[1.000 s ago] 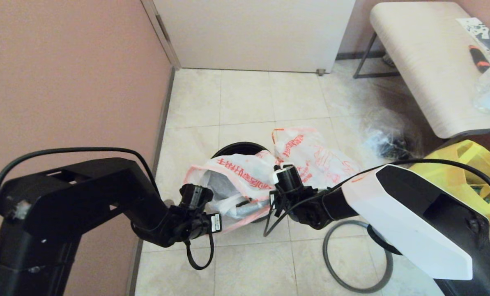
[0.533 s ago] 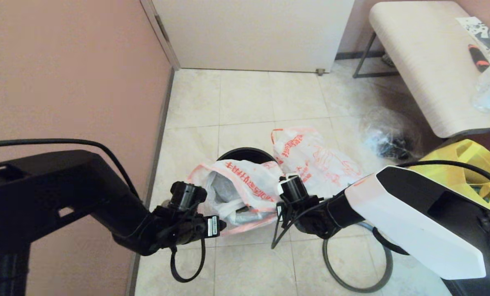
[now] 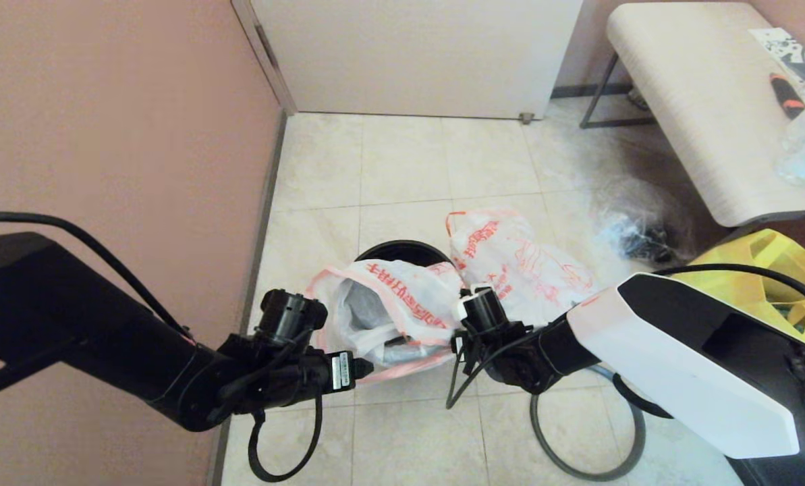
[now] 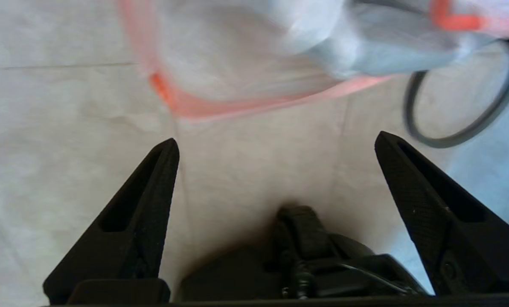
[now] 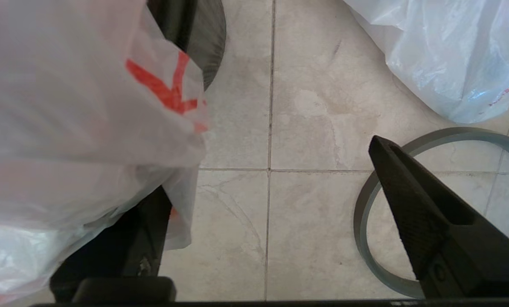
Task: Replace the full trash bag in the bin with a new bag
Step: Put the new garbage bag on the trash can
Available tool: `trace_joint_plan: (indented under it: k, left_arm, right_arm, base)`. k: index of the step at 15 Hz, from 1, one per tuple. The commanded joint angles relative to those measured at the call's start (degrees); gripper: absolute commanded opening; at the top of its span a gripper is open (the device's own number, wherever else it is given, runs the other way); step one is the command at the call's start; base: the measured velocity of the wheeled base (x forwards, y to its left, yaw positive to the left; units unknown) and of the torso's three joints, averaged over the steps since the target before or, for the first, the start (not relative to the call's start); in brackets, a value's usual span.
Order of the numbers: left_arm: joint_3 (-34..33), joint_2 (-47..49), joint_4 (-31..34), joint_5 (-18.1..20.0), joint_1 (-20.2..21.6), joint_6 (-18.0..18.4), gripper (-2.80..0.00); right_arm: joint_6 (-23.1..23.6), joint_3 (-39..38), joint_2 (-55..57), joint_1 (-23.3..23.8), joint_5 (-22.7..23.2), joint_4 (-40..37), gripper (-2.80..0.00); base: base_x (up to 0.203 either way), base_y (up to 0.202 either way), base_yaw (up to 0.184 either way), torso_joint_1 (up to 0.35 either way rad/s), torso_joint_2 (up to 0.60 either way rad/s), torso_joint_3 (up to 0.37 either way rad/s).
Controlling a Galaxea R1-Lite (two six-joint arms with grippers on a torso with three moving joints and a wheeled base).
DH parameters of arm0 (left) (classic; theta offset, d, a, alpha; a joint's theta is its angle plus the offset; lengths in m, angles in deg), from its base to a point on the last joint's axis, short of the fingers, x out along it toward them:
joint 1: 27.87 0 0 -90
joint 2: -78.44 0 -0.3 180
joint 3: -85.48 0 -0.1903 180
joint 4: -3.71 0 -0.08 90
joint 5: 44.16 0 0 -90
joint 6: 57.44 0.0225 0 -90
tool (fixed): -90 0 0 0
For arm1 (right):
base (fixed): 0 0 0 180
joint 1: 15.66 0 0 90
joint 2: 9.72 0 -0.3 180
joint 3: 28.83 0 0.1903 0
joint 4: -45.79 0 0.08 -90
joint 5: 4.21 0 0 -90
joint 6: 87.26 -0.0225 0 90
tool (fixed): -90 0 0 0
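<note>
Full trash bag (image 3: 392, 307): sitting mouth-open and bulging over the near side of the bin (image 3: 402, 248), with only the bin's far rim showing behind it. From the head view it is hard to tell whether the bag's bottom is resting inside the bin or on the floor just in front.

Hoop (image 3: 581, 432): lying off the bin on the tiles, near and to the right. Nothing is clamping the bag to the bin.

New bag (image 3: 517, 260): lying limp on the floor just right of the bin, untouched.

Left gripper (image 4: 275, 143): you are holding it high at the bag's near-left edge, fingers spread wide with nothing between them. The orange-red handle is hanging just beyond the tips.

Right gripper (image 5: 271, 166): you are holding it at the bag's near-right side, fingers also spread wide. The plastic is draping over one finger, but nothing is pinched.

Step, as I am reading it: you are taking out the old bag, with no grasp made yet.

Next move: you are needing to close each gripper on a handle or mouth edge. Take a good fold, since thin film slips. Then lift straight up so the bottles are not spilling, and set the bag aside, clear of the new one.
</note>
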Motion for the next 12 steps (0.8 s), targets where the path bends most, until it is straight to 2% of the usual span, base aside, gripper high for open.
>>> trace_joint_plan:
  k: [1, 5, 10, 11, 12]
  left_arm:
    - [3.29, 2.67, -0.18, -0.2, -0.88, -0.32, 0.0]
    - [11.91, 11.92, -0.14, -1.3, -0.41, -1.56, 0.0]
    - [21.71, 18.82, 0.79, -2.0, 1.92, -2.36, 0.0]
    - [23.47, 19.81, 2.49, -2.77, 2.01, -2.8, -1.02]
    - [25.13, 20.87, 3.79, -3.74, 2.05, -4.07, -2.8]
  right_arm:
    - [-0.17, 0.0, 0.07, 0.08, -0.14, 0.14, 0.0]
    - [-0.18, 0.0, 0.01, 0.25, -0.14, 0.14, 0.0]
    - [-0.26, 0.0, 0.33, 0.54, -0.05, 1.02, 0.0]
    - [-0.26, -0.09, 0.23, 0.61, -0.05, 1.02, 0.0]
    - [-0.23, -0.09, 0.07, 0.69, -0.03, 1.02, 0.0]
  base:
    - [0.0, 0.0, 0.0, 0.0, 0.0, 0.0]
    - [0.0, 0.0, 0.0, 0.0, 0.0, 0.0]
    - [0.0, 0.0, 0.0, 0.0, 0.0, 0.0]
    - [0.0, 0.0, 0.0, 0.0, 0.0, 0.0]
    - [0.0, 0.0, 0.0, 0.0, 0.0, 0.0]
